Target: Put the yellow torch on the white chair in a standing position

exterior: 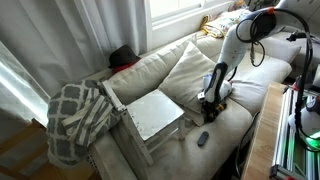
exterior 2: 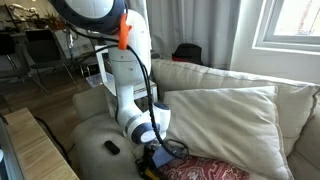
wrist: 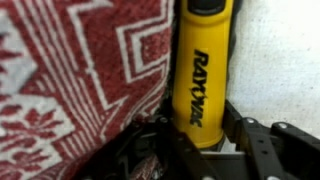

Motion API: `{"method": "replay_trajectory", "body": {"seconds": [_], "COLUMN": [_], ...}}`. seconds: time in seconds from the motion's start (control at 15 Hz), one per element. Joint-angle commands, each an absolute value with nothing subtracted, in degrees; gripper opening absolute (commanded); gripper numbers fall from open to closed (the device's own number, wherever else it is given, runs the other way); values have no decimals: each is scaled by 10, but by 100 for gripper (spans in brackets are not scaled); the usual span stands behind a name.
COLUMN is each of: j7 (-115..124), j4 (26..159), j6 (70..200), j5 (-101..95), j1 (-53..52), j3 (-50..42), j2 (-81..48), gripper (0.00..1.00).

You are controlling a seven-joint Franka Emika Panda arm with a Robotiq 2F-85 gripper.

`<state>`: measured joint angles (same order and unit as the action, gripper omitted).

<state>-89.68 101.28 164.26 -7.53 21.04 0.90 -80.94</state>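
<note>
In the wrist view the yellow torch [wrist: 200,60] lies on the cream sofa against a red patterned cushion [wrist: 70,70]. My gripper [wrist: 195,125] has a finger on each side of the torch's lower end and is closed on it. In an exterior view the gripper [exterior: 210,103] is down at the sofa seat, to the right of the white chair [exterior: 155,115], which stands tilted on the sofa with its pale seat bare. In both exterior views the gripper partly hides the torch.
A small flat dark gadget [exterior: 202,139] lies on the sofa's front edge and also shows in an exterior view [exterior 2: 112,148]. A large cream cushion [exterior: 195,65] leans behind the arm. A grey-white checked blanket [exterior: 80,115] hangs left of the chair. A wooden table edge [exterior 2: 40,150] is near.
</note>
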Motion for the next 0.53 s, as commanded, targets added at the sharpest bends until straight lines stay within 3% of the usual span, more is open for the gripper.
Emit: {"method": "replay_trajectory", "body": {"seconds": [0.0, 0.47], "j7": [-886, -1007], "j4": [1014, 1071], "j6": [1621, 1488], "j5": [-79, -40], "j1": [244, 411], "j3": [25, 123], "j2": [-803, -719], "gripper": [24, 24]}}
